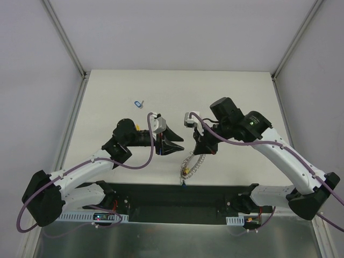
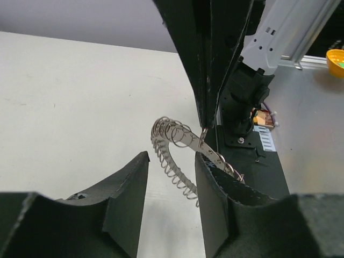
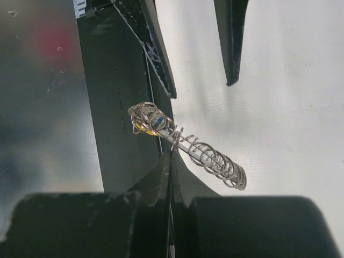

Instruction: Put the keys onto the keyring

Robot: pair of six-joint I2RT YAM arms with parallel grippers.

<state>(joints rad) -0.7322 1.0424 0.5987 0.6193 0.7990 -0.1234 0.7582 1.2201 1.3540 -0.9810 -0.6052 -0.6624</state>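
The keyring (image 1: pixel 194 160) hangs upright off the table, a flat grey ring edged with silvery wire loops. My right gripper (image 1: pixel 202 149) is shut on one loop at its top rim; the right wrist view shows the pinch (image 3: pixel 172 156) on the keyring (image 3: pixel 210 157). Two keys hang at the ring's low end, one with a yellow tag (image 3: pixel 141 127) and one with a blue tag (image 3: pixel 160 119). My left gripper (image 2: pixel 171 173) stands open just left of the keyring (image 2: pixel 180 140), with the ring's edge between and beyond its fingertips, not touching. Another blue-tagged key (image 1: pixel 139 103) lies on the table.
The black base plate (image 1: pixel 177 196) runs along the near table edge, under the hanging ring. The right arm's fingers (image 2: pixel 207 64) reach down from the top of the left wrist view. White walls with metal frame posts (image 1: pixel 67 43) enclose the table.
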